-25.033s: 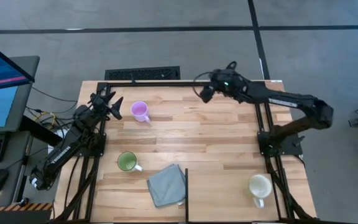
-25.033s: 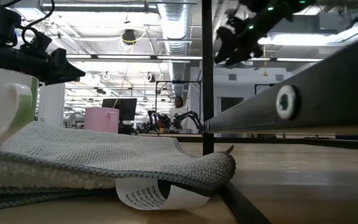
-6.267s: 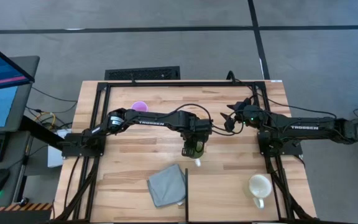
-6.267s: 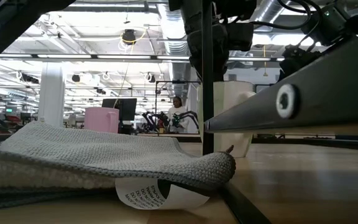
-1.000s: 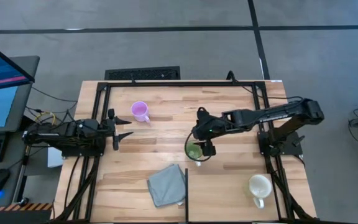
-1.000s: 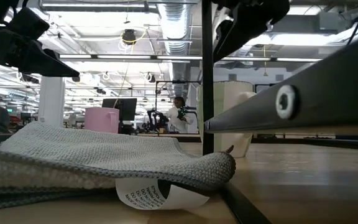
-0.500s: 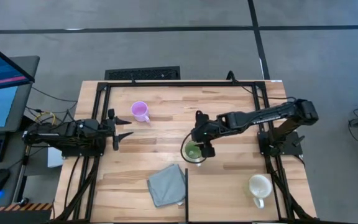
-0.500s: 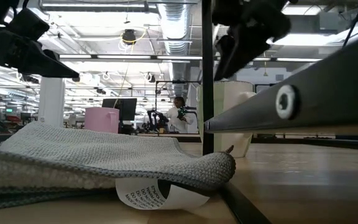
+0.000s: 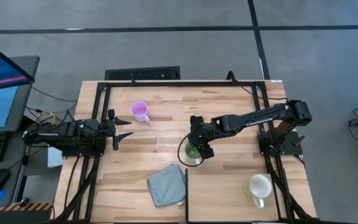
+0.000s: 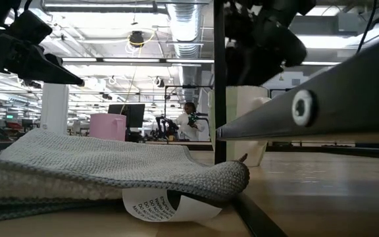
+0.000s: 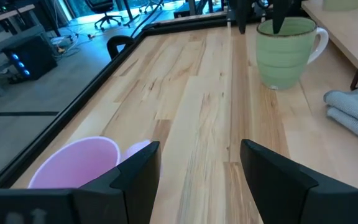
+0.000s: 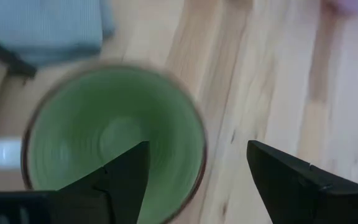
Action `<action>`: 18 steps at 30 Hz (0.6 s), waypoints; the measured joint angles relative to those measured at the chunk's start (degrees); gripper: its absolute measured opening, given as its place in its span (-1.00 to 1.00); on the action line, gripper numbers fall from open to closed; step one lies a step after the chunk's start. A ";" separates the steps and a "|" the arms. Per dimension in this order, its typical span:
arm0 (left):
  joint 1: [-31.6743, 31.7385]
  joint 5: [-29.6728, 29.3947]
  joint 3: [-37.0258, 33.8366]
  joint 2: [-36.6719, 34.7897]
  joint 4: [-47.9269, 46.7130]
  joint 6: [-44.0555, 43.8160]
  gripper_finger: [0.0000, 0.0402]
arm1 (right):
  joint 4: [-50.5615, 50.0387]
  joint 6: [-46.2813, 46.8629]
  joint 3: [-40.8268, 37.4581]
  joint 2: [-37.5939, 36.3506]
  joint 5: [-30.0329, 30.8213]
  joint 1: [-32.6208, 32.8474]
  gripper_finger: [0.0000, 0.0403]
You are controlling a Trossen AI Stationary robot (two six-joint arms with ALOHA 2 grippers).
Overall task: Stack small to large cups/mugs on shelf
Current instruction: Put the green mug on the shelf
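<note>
Since a second ago the right gripper [image 9: 194, 149] has been lowered onto the green mug [image 9: 192, 151] at the table's middle, fingers spread astride its rim with nothing clamped, so closing on the rim is judged next, while the left gripper [image 9: 122, 129] waits open at the left edge.

Right arm reaching to mid-desk, left arm waiting at the left edge.

The right arm stretches from its base at the right side toward the middle, its wrist angled down and its right hand [image 9: 196, 149] hanging low with both fingers [image 12: 122, 176] spread wide apart, nothing held between them. The left arm lies folded low along the left edge, its left hand [image 9: 121, 130] pointing toward the middle, level with the desk, fingers [image 11: 135, 171] parted and holding nothing.
</note>
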 joint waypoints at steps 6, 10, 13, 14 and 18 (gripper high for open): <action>0.00 0.00 0.00 0.00 0.03 -0.05 0.06 | 0.09 -2.10 0.10 0.43 0.12 0.00 0.45; 0.00 -0.02 0.00 0.00 0.03 -0.08 0.06 | 0.45 -4.47 0.11 0.42 0.06 0.07 0.45; 0.00 -0.02 0.00 0.00 0.01 -0.12 0.06 | 1.23 -4.72 0.11 0.42 -0.12 0.07 0.45; 0.00 -0.02 0.00 0.00 0.03 -0.14 0.06 | 1.37 -4.76 0.11 0.42 -0.13 0.07 0.45; 0.00 -0.02 0.00 0.00 0.03 -0.16 0.06 | 1.47 -5.98 0.11 0.42 -0.24 0.07 0.45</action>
